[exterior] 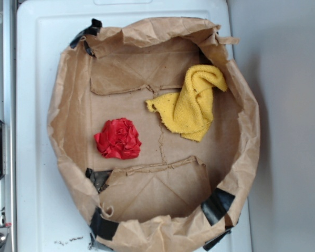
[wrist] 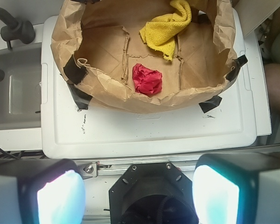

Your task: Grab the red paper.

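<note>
While the red paper (exterior: 118,138) sits on the flat bottom of the brown paper bag (exterior: 68,131), nothing has touched it yet, so the task looks barely begun. In the exterior view the wad lies left of centre in the bag, well apart from the yellow cloth (exterior: 191,105), which is bunched toward the upper right w/ one fold leaning up the bag wall. A seam in the bag's floor runs between the two. The bag's rim is rolled open and held at several corners w/ black tape (exterior: 216,205), and the whole bag rests on a white lid (exterior: 34,79) (looks like a plastic bin top, serving as the table here).

The wrist view shows the hand (wrist: 137,191) hanging high above and short of the bag, its two pads (wrist: 58,198) spread wide at the bottom edge of the frame w/ nothing between them, so it is released and empty. From there the red wad appears near the bag's near wall, just behind the rim, cloth farther back. A grey sink basin (wrist: 16,88) sits off to one side, not involved.

Done so far: nothing visible beyond the hand facing the bag. Left, as I judge it: move over the wad, descend inside the rim w/o catching the paper wall, close on the wad, lift. The crumpled folds should give the pads plenty to bite.
</note>
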`<state>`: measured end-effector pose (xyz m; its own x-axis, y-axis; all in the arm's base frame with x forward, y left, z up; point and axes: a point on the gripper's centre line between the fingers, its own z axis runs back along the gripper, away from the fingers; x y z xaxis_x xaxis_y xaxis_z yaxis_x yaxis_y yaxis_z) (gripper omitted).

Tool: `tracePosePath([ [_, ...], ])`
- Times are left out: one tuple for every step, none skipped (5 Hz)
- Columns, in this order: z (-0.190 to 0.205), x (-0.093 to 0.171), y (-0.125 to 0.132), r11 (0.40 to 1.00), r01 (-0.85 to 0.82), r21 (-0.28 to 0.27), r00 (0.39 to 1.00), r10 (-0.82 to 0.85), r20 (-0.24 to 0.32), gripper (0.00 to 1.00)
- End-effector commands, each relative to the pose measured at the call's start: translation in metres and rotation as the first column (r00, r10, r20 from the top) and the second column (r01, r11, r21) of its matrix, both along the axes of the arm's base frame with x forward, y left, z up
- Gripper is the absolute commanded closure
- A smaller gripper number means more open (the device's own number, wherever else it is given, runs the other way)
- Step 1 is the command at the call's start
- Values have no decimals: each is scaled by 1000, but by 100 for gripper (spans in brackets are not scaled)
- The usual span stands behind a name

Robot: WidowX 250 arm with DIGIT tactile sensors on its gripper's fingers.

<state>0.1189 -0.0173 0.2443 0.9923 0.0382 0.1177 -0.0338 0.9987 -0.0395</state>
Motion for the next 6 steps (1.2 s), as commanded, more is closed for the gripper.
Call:
tracePosePath([
  [0,0,0,1000,0,0,1000,0,0,0],
  [-2,26,6,998,55,-20,998,-55,9,0],
  [-5,55,15,997,74,-29,997,-73,14,0],
  [-13,83,24,994,111,-23,993,-110,39,0],
  [-40,105,20,992,121,40,992,-122,27,0],
  [-79,124,19,978,196,65,980,-194,-35,0],
])
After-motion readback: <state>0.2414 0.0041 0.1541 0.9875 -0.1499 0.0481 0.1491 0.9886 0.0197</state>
